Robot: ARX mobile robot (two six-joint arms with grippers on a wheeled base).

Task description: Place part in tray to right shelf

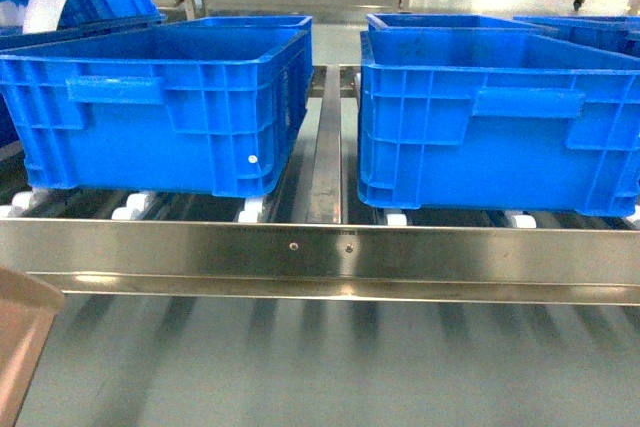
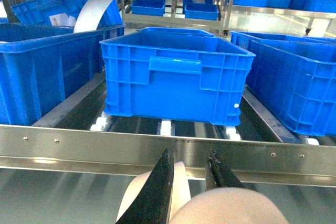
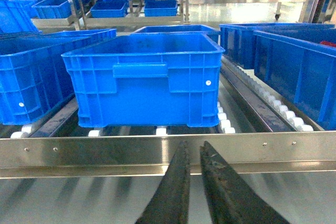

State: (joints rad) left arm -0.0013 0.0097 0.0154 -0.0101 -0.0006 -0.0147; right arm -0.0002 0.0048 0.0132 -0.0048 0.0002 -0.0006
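Beige tray (image 2: 157, 195) clamped in left gripper (image 2: 190, 171) below steel shelf (image 1: 320, 252); right gripper (image 3: 193, 156) nearly closed, empty; blue crates (image 1: 160, 107) on rollers.

Tray (image 1: 22, 342): you see only one beige corner of it, at the lower left edge of the head view, below the shelf's front rail.
Tray handle (image 2: 176, 195): in the left wrist view you look down on pale, rounded beige plastic running between two dark fingers, which press against it on either side.
Part: you cannot find it in any view.
Right shelf (image 1: 320, 252): a stainless-steel rack; its shiny front rail crosses your head view from edge to edge.
Shelf rollers (image 1: 250, 210): white, sitting just behind the rail.
Shelf divider (image 1: 326, 142): a steel strip running back from the rail's middle, splitting the rack into two lanes.
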